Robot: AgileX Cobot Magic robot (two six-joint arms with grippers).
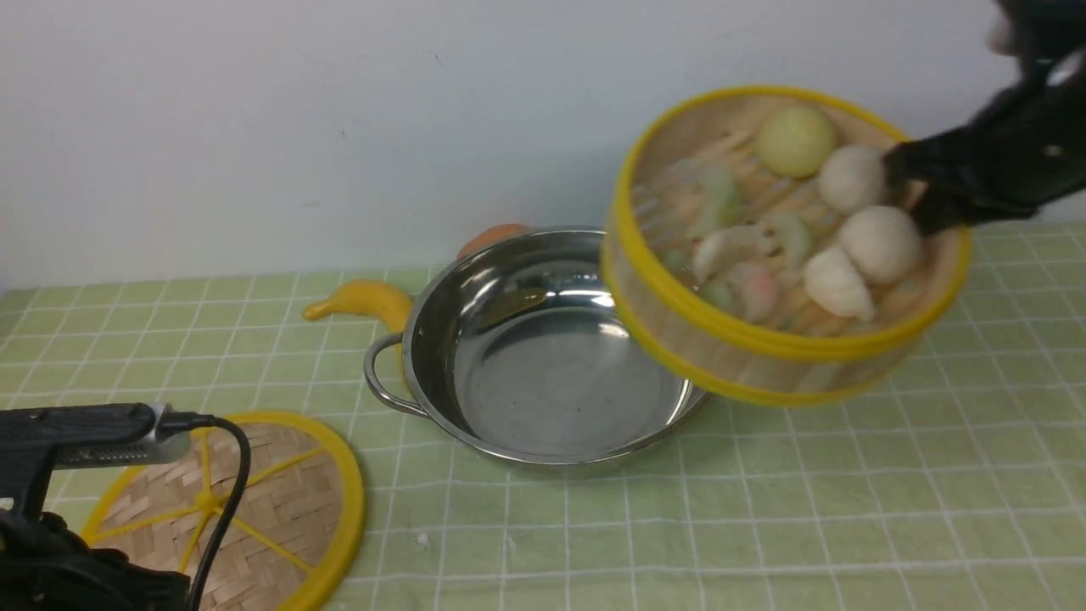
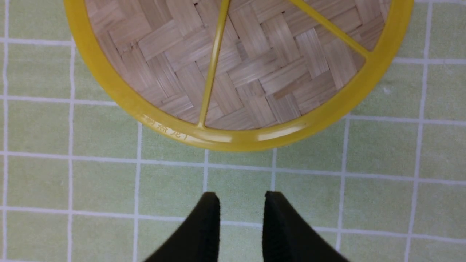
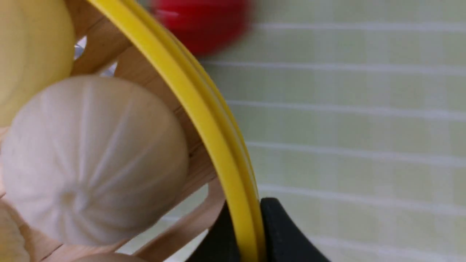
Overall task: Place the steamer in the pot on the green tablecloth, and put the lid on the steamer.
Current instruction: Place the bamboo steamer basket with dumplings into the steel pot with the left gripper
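Observation:
The steamer (image 1: pixel 764 348), a bamboo basket with yellow rims, hangs tilted in the air over the right edge of the pot (image 1: pixel 543 382). My right gripper (image 3: pixel 247 207) is shut on the steamer's yellow rim (image 3: pixel 204 109), one finger inside and one outside. The shiny steel pot stands empty on the green tablecloth (image 1: pixel 848 509). The lid (image 1: pixel 271 501), a flat woven disc with yellow spokes, lies on the cloth at the front left. My left gripper (image 2: pixel 242 196) hovers open just off the lid's rim (image 2: pixel 233 140), with only cloth between its fingers.
Several white, yellow and pale buns and dumplings (image 1: pixel 878 242) lie in the steamer. A yellow banana-like thing (image 1: pixel 361 301) and an orange thing (image 1: pixel 492 239) sit behind the pot. A blurred red thing (image 3: pixel 202 25) lies beyond the steamer. A white wall closes the back.

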